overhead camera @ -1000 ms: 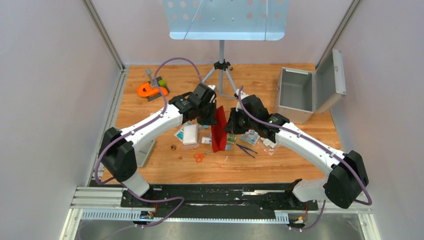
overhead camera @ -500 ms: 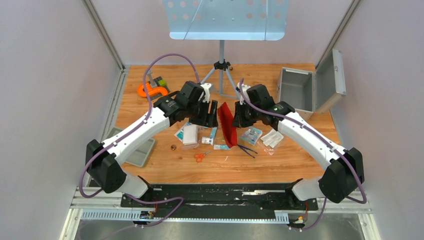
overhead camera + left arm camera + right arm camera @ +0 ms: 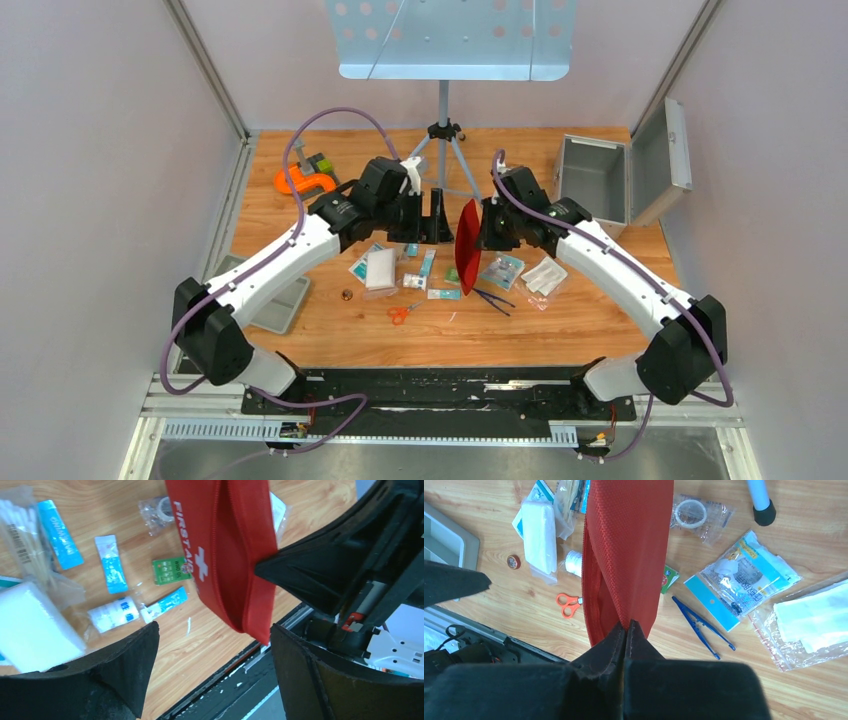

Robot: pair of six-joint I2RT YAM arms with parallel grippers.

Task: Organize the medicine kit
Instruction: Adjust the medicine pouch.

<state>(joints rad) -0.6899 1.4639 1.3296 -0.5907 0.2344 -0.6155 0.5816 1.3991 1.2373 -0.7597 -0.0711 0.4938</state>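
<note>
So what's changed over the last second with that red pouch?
The left gripper opened and let go of the red first-aid pouch. The right gripper, shut on its edge, swung it to the right, toward the open medicine kit. The kit and the loose supplies on the table stayed put.

The red pouch (image 3: 629, 555) pinched in the right tool (image 3: 625, 630) is coarse woven cloth, matt, with a finely ribbed zip along one edge. The tool's fingers (image 3: 611, 647) are matt black plastic, slightly grainy. Beneath the tool, the counter (image 3: 704, 680) is smooth wood grain with a soft sheen. Beside the tool lie packets (image 3: 749, 577) of clear glossy film and smooth blue plastic tweezers (image 3: 701, 627). Beyond it, the medicine kit (image 3: 600, 190) is dull silver-grey metal.
</note>
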